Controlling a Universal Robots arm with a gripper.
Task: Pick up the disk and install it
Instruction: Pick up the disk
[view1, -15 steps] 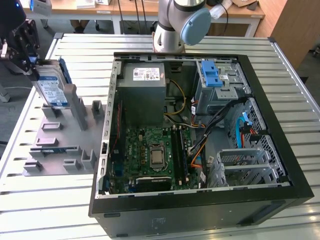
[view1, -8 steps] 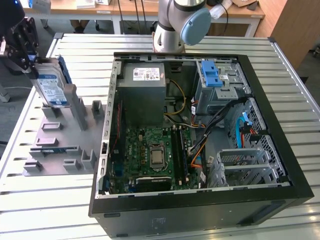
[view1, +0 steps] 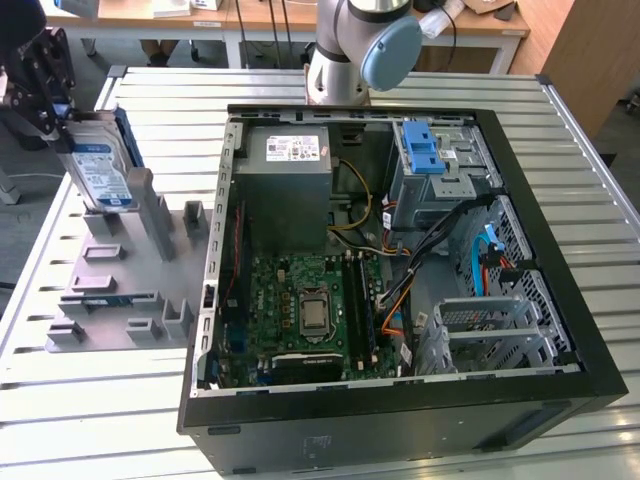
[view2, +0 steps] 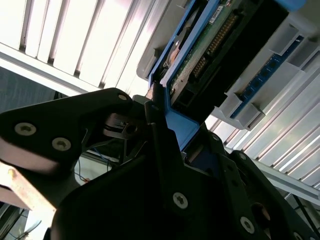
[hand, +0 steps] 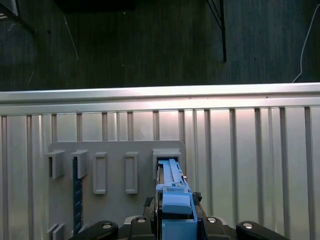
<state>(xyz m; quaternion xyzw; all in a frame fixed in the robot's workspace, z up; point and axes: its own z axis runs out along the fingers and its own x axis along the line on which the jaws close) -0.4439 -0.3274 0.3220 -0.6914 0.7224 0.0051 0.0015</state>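
A: Status?

B: Pick step. Pincer (view1: 58, 128) is clamped on the disk (view1: 100, 165) by its blue frame. Disk stands upright at a slot of the grey rack (view1: 120, 290), on the exterior view's left, beside the open case (view1: 560, 340). Can't tell if it's clear of the slot.

A: Disk look?

B: Silver, white-and-blue label, blue carrier. My read: needs a straight pull, no tilt, or the frame snags.

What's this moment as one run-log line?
step: pick | jaws: shut on disk | disk: on edge at grey rack, outside computer case | install: not done
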